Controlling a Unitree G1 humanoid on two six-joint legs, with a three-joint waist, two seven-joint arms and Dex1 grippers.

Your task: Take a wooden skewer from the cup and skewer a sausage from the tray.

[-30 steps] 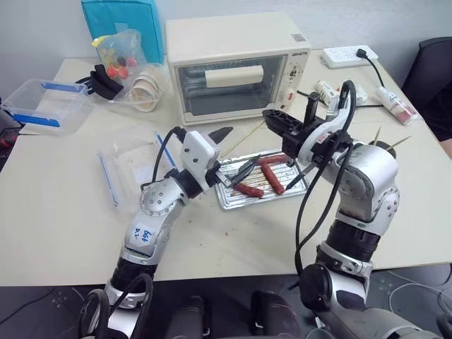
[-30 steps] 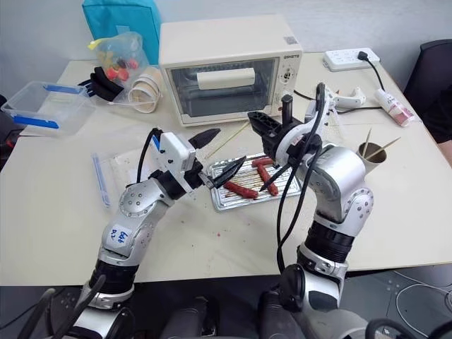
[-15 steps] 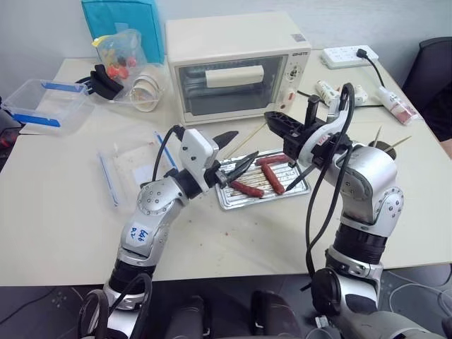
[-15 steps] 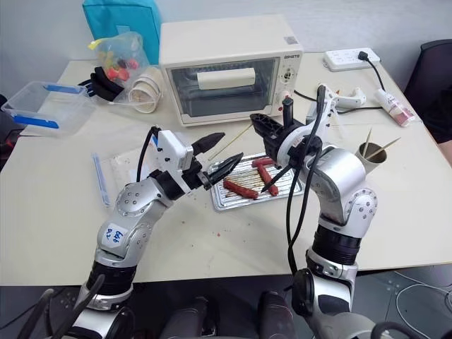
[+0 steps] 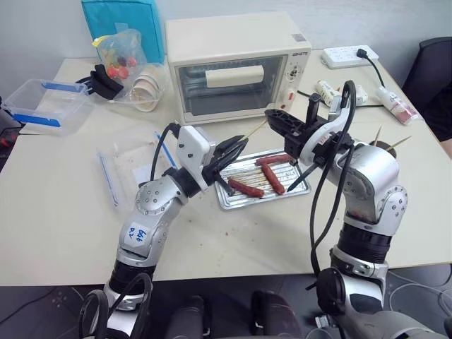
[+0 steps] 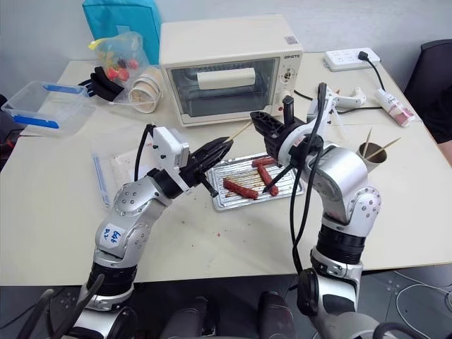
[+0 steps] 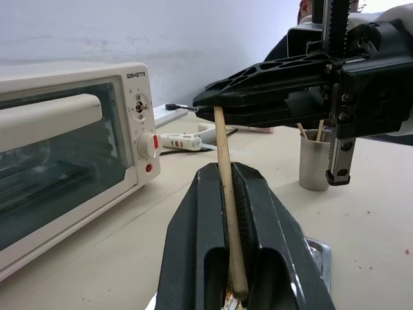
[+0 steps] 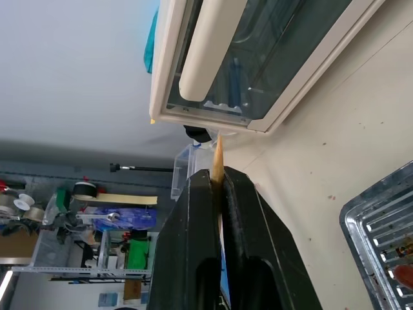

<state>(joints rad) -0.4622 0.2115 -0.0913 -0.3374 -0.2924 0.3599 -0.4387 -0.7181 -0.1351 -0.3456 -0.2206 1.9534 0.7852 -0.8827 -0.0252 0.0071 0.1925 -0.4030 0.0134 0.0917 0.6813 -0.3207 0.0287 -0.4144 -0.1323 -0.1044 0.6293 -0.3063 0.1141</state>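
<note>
Cream tabletop, toaster oven behind. Left gripper (image 7: pixel 227 194), wide apart a second ago, now clamps the wooden skewer (image 7: pixel 224 168); right gripper (image 8: pixel 218 187) stays clenched on it too. Handover underway above the tray (image 5: pixel 236 200); sausage (image 5: pixel 247 188) unpierced.

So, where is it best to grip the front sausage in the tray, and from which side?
Probably at its middle, across its thin width, coming from above. The sausage lies flat in the tray, apart from the other two, and the raised rim blocks a low sideways approach.
</note>
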